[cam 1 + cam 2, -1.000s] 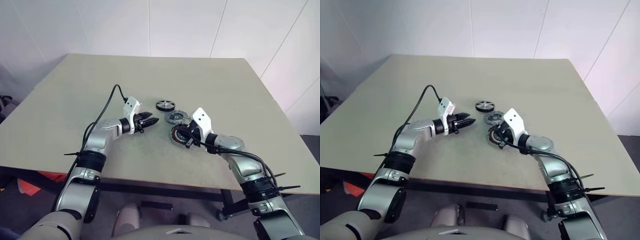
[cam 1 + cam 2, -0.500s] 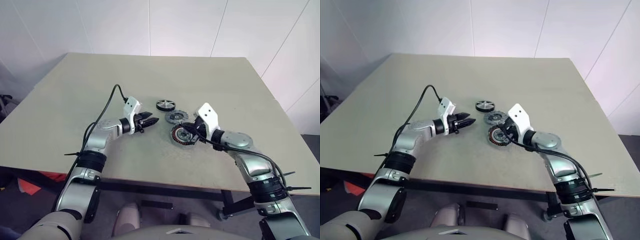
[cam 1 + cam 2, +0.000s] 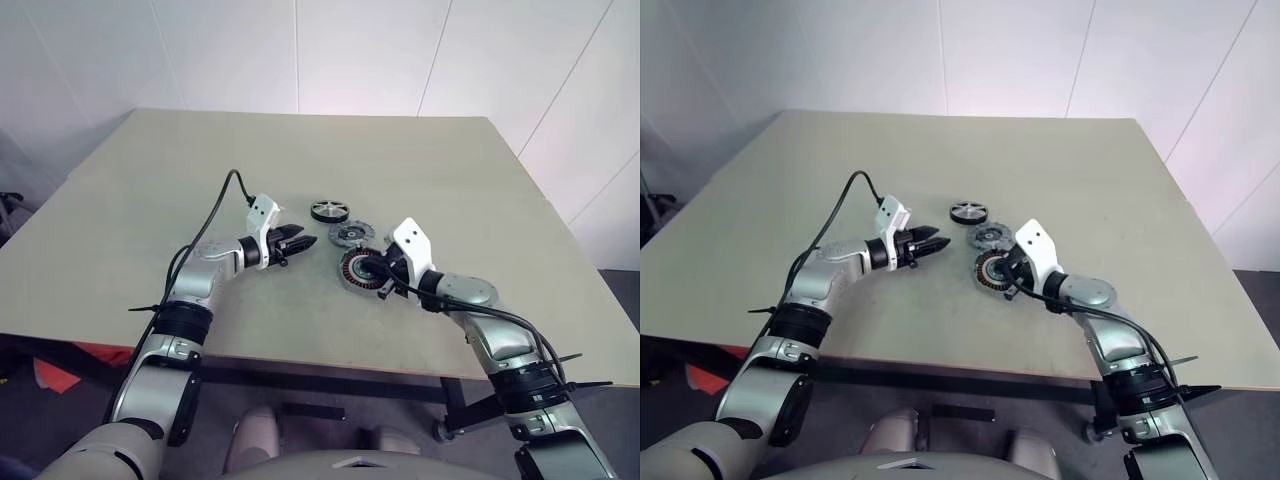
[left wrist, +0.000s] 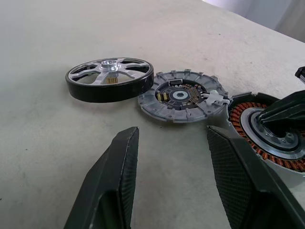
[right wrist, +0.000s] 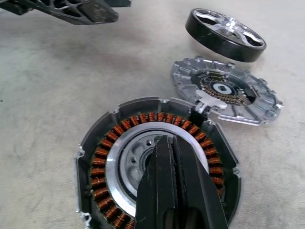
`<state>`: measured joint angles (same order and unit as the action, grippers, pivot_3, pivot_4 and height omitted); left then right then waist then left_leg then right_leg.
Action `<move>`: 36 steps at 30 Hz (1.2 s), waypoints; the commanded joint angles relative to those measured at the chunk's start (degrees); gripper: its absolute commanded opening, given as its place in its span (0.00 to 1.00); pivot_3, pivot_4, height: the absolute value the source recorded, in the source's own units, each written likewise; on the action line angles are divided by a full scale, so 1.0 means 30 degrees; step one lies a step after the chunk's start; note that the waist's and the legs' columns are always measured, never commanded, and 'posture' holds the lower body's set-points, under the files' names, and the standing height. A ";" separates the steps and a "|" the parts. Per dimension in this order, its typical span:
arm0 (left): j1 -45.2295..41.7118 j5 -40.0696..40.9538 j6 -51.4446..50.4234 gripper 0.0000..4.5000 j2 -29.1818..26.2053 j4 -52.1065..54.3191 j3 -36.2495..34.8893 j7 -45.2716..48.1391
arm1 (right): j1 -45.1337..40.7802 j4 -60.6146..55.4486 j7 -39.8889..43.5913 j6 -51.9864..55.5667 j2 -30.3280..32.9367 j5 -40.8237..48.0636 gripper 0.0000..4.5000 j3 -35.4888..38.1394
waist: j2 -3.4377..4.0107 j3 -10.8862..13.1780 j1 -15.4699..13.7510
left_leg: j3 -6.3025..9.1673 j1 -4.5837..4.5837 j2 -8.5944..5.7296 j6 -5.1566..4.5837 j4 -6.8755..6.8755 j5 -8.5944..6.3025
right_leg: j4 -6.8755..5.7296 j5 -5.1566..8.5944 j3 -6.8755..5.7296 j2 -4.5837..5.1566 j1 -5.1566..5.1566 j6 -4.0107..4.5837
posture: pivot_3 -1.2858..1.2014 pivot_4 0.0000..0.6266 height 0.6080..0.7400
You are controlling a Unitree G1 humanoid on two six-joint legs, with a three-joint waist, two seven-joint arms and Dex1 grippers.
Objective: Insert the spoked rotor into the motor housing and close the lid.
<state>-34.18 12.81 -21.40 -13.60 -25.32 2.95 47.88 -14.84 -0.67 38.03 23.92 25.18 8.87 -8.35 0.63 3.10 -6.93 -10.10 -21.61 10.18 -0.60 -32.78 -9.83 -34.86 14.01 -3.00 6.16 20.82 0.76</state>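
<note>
While your right gripper hangs over the housing with its fingers pressed together and nothing between them, its tips sit above the silver centre inside the ring of copper windings; whether they touch the metal, you cannot tell. That housing lies flat on the table, nearest to you of the three round parts. Just beyond it lies the lid, inner face up, its edge right beside the housing's rim. Farther still and a little left rests the rotor, black rim around pale spokes, lying just beside the lid's far-left edge with one side slightly raised.

Your left gripper hovers to the left of the parts, pointing right toward them. Its fingers stand apart, and bare tabletop shows between them; they hold nothing. From its wrist view you look past the finger tips at the rotor, the lid and part of the housing.
</note>
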 commanded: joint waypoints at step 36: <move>-0.8821 0.7349 -0.2028 0.95 0.4280 -1.5593 -1.2063 -0.6949 | -0.1462 -0.2176 -0.0119 0.0520 0.1423 0.0355 0.00 0.2159 | -0.0097 0.0080 -0.0122 | 0.0009 -0.0198 -0.0054 -0.0118 -0.0089 -0.0061 | 0.0022 -0.0013 -0.0019 0.0036 0.0112 -0.0004 | 0.52 0.00 1.00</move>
<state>-58.41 33.02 -27.38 -0.87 -72.43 -31.93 27.26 -18.90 -4.60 38.07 25.56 28.89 9.18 -3.39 0.34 3.34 -7.30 -10.07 -22.20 10.02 -0.95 -33.05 -10.01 -34.80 13.97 -3.06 6.27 21.15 0.75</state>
